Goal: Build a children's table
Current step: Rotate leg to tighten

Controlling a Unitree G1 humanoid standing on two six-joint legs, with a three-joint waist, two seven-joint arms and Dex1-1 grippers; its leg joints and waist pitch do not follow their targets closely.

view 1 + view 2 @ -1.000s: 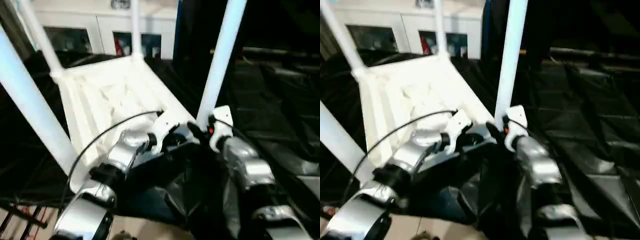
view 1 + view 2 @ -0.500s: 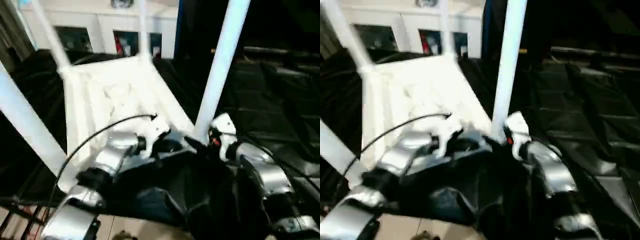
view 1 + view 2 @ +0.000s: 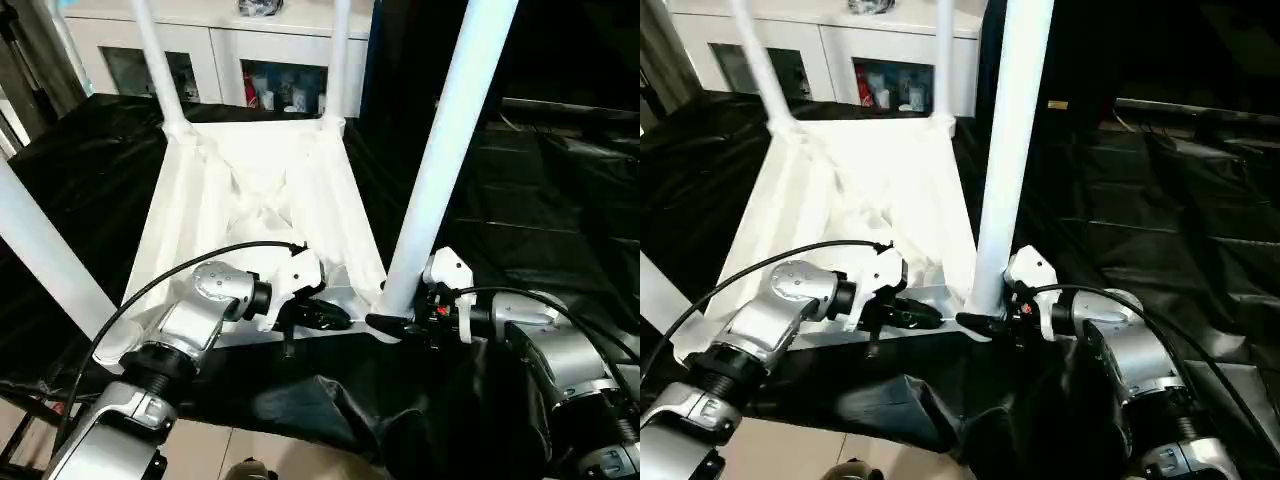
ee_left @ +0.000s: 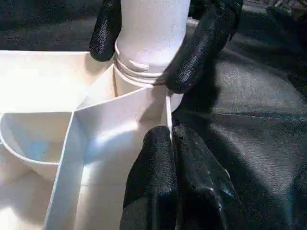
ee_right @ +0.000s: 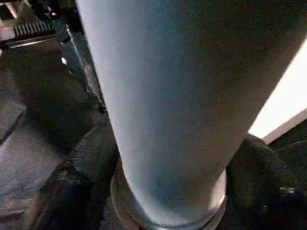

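Observation:
The white tabletop (image 3: 250,200) lies upside down on the black-draped work table, ribs up, with a white leg upright in each corner socket. Around the base of the near right leg (image 3: 450,130), just above its socket, my right gripper (image 3: 393,308) is shut; its black fingers (image 4: 201,48) press on both sides of the tube (image 5: 163,96). My left gripper (image 3: 335,315) is shut on the tabletop's thin near rim beside that socket, pinching it between its fingers. The near left leg (image 3: 45,250) and the two far legs (image 3: 155,60) stand untouched.
The black-draped work table (image 3: 540,180) stretches away to the right in folds. A white cabinet (image 3: 220,50) stands behind the far legs. The table's near edge drops to a pale floor (image 3: 250,440), with metal framing (image 3: 30,410) at lower left. A black cable (image 3: 180,275) loops over my left forearm.
The tabletop has turned with its legs, its far end swinging to the right. Both grippers remain at the near right corner, the right one still around the leg's base.

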